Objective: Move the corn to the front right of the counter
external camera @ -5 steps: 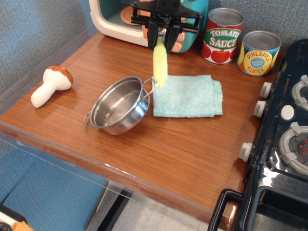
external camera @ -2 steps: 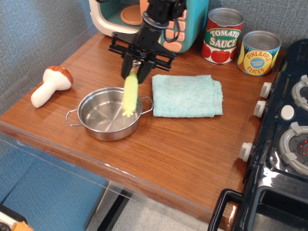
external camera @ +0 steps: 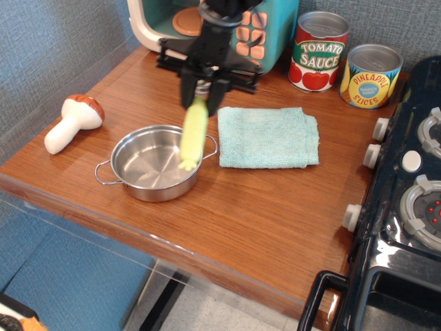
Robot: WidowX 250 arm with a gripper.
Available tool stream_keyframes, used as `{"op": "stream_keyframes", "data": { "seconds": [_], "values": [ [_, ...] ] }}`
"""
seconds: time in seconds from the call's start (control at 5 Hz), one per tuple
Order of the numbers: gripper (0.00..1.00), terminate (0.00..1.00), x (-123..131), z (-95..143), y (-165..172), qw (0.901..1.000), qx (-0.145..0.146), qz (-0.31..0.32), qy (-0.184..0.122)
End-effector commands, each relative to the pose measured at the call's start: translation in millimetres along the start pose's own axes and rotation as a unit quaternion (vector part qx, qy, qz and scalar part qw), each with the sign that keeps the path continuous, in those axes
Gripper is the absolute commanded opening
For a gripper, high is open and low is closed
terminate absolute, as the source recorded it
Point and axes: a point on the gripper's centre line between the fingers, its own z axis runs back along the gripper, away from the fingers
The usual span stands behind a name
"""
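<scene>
The corn (external camera: 193,136) is a slim pale yellow-green cob hanging upright from my gripper (external camera: 200,96). Its pronged lower tip hangs over the right inner side of the steel pan (external camera: 153,164). My gripper is shut on the cob's top end, above the pan's right rim and left of the teal cloth (external camera: 268,136). The reddish-brown wood counter (external camera: 262,214) spreads out below.
A white mushroom with a brown cap (external camera: 72,122) lies at the left edge. A tomato sauce can (external camera: 318,51) and a pineapple can (external camera: 371,75) stand at the back right. A black stove (external camera: 406,200) borders the right side. A toy oven (external camera: 165,24) stands at the back.
My gripper carried the corn left from the cloth's edge to over the pan, then edged slightly right. The pan turned and slid a little to the left.
</scene>
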Motion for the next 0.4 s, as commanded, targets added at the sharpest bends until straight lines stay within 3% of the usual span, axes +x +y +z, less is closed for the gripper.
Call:
{"op": "stream_keyframes", "data": {
  "seconds": [0.0, 0.2],
  "values": [
    [0.00, 0.00, -45, 6, -51, 0.9948, -0.033, -0.095, 0.014],
    [0.00, 0.00, -66, -10, -77, 0.9902, -0.021, -0.136, 0.025]
  ]
}}
